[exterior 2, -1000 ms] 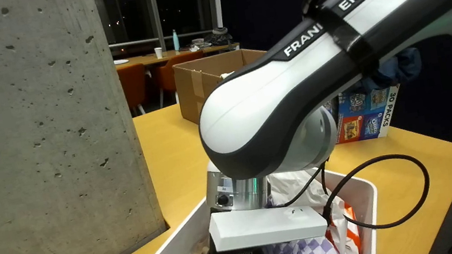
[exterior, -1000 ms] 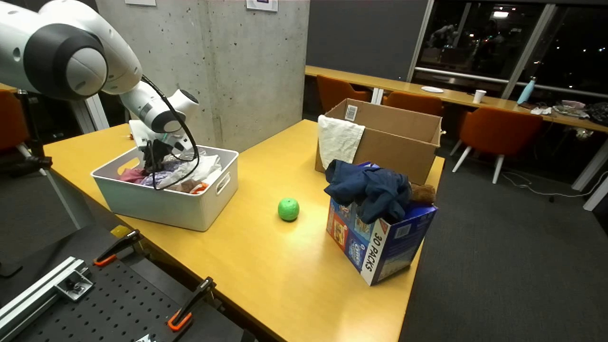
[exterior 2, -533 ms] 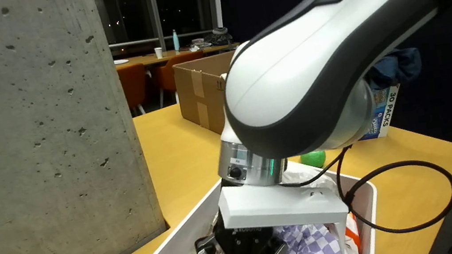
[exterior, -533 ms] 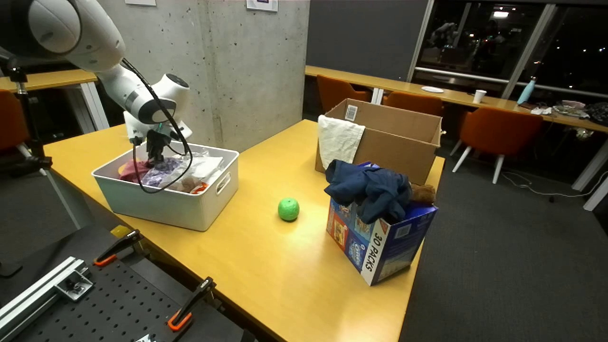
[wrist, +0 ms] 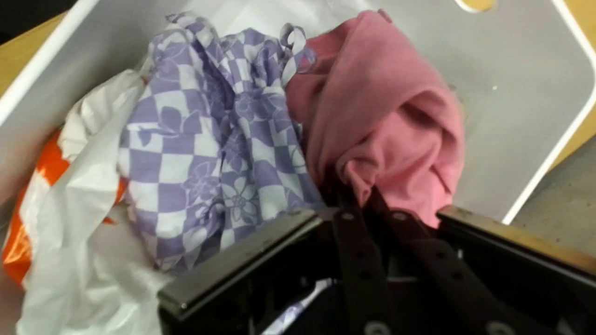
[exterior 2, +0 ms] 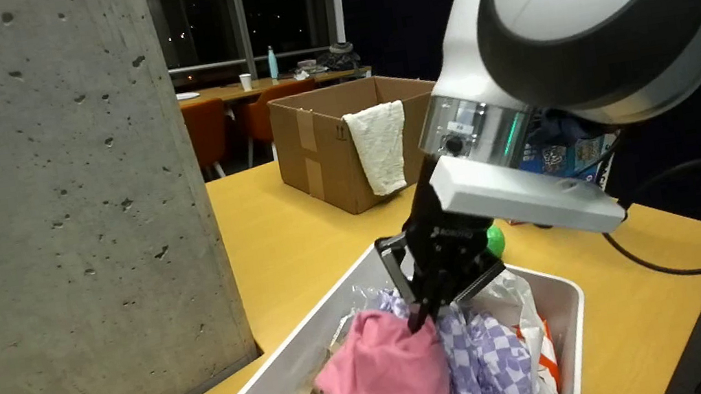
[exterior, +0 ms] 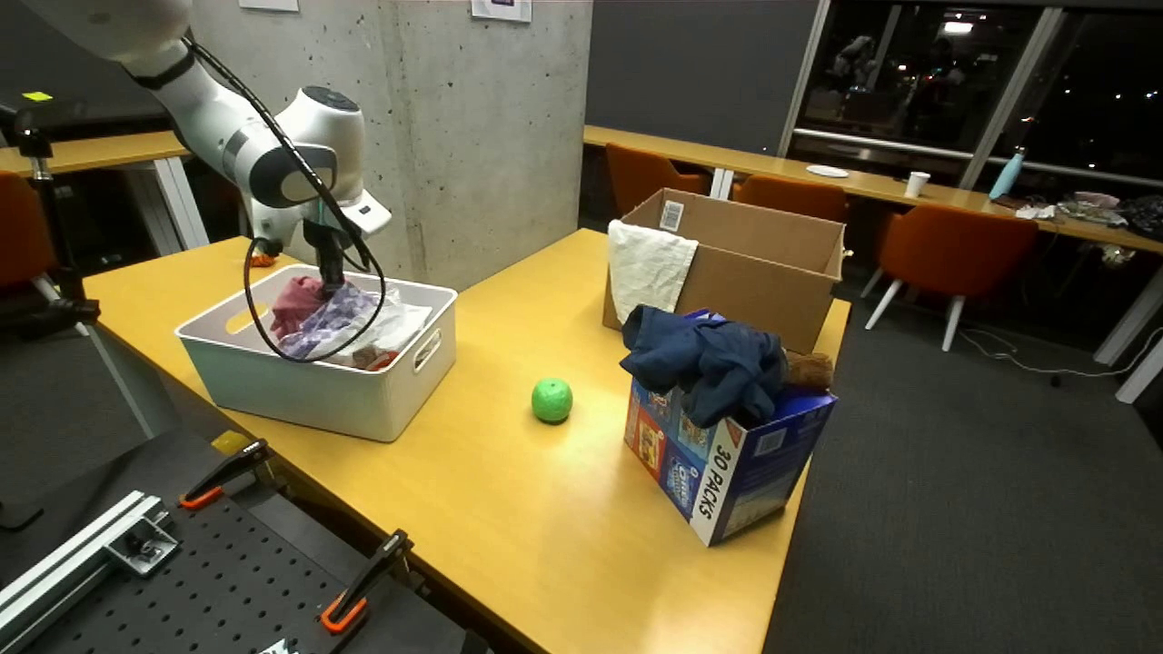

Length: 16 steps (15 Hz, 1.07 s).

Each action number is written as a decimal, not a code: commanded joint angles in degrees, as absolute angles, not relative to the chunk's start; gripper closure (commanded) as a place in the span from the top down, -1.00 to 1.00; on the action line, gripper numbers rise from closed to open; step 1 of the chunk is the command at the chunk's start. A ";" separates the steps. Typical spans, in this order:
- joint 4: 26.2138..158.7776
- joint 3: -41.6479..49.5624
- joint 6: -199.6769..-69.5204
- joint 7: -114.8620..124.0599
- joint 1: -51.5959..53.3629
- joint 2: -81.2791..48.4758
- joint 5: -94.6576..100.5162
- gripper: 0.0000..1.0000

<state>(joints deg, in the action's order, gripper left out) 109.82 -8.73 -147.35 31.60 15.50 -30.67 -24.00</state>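
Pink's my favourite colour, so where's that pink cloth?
In the wrist view, the pink cloth is pinched in the gripper, just right of the purple checkered fabric.

both exterior views face windows [exterior: 954, 91] across the bench [exterior: 509, 490] (sharing the white bin [exterior: 304, 395]); the wrist view peers closely down inside.

Indoor light fairly bright and even over yellow table [exterior: 545, 509], pale sheen across top; windows [exterior: 918, 104] near-black around glowing lamp [exterior: 957, 28]. Soft shadow beneath green ball [exterior: 551, 400]. Cable [exterior 2: 692, 272] blurred, wall [exterior 2: 407, 15] beyond very dark. Wrist view: soft focus, gripper fingers [wrist: 361, 260] sunk in darkness, folds of pink cloth [wrist: 382, 102] deeply shadowed, white plastic [wrist: 84, 228] pale, soft-edged.
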 commanded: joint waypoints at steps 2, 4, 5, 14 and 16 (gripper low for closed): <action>120.66 -7.50 -154.32 29.24 12.83 -21.02 -24.43 -0.97; 123.02 -8.05 -156.56 26.37 11.62 -18.44 -24.20 -0.97; 123.44 -8.53 -156.63 24.17 11.28 -17.38 -23.51 -0.97; 130.76 -12.93 -158.84 13.00 11.79 -5.95 -24.30 -0.97; 135.69 -13.61 -161.95 12.46 11.83 -1.48 -25.66 -0.97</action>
<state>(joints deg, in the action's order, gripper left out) 127.96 -12.54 -157.61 14.34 12.00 -8.83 -23.85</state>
